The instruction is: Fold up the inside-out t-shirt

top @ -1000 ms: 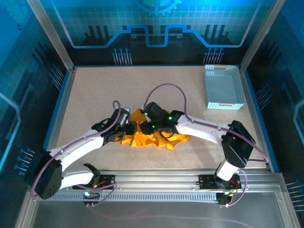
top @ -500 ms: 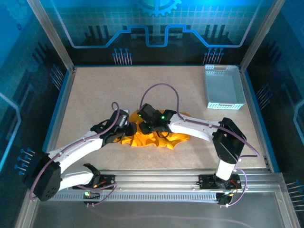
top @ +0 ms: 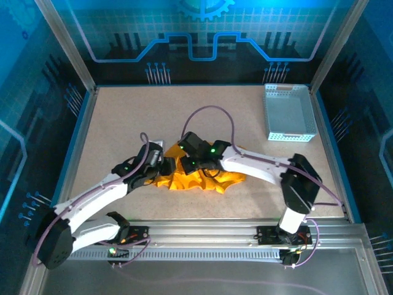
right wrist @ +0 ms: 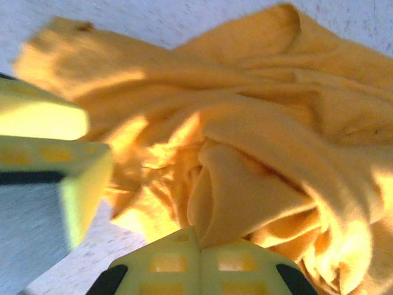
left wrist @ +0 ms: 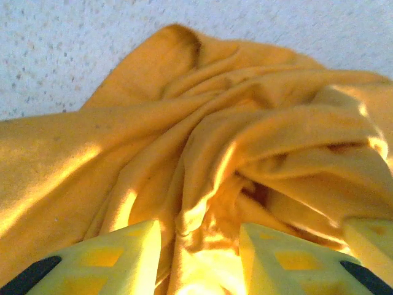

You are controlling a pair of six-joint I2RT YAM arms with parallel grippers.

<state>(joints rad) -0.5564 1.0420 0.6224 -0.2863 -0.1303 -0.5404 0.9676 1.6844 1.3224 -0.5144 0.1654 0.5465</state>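
The inside-out t-shirt (top: 206,180) lies crumpled in an orange-yellow heap near the middle of the table, with both grippers at its left end. My right gripper (right wrist: 199,236) is shut, its fingertips touching above the t-shirt (right wrist: 245,166). My left gripper (left wrist: 199,239) stands open, held above the cloth, and a bunched ridge of the t-shirt (left wrist: 202,153) runs under the gap between its fingers. From above, the left gripper (top: 166,167) and right gripper (top: 184,163) sit close together.
A pale perforated basket (top: 288,114) stands at the back right of the table. Bare speckled tabletop (top: 123,117) surrounds the shirt. The left gripper's fingers (right wrist: 43,123) loom just left of the right gripper's fingertips.
The right gripper has closed above the shirt. The left arm's elbow has swung left while its gripper stayed at the shirt's left end.
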